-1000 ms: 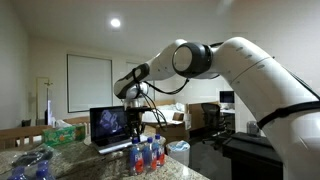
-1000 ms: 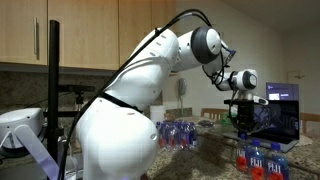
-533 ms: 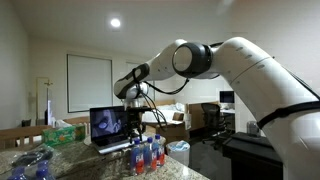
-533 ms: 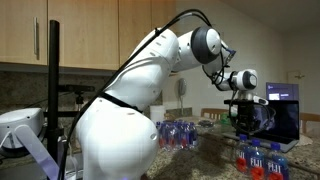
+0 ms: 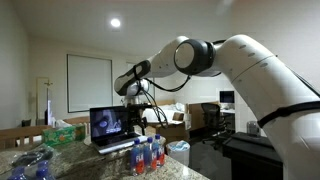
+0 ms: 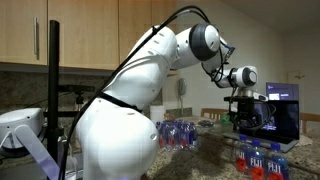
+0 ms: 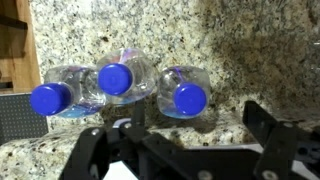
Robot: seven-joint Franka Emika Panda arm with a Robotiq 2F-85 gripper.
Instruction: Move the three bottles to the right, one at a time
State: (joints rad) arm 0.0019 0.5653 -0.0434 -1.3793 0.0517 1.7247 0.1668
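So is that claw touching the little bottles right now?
Apart. In an exterior view the open gripper hangs above the three bottles, with a visible gap between them.

Three bottles [image 7: 115, 82] seen from above on a speckled granite tabletop [image 7: 255, 50], pincer [image 7: 180, 150] below them.
Blue caps up, clear bodies; the left and middle bottles touch, the right one sits just beside them. The pincer's dark fingers [image 7: 272, 135] are spread wide at the bottom edge, holding nothing and clear of the bottles.
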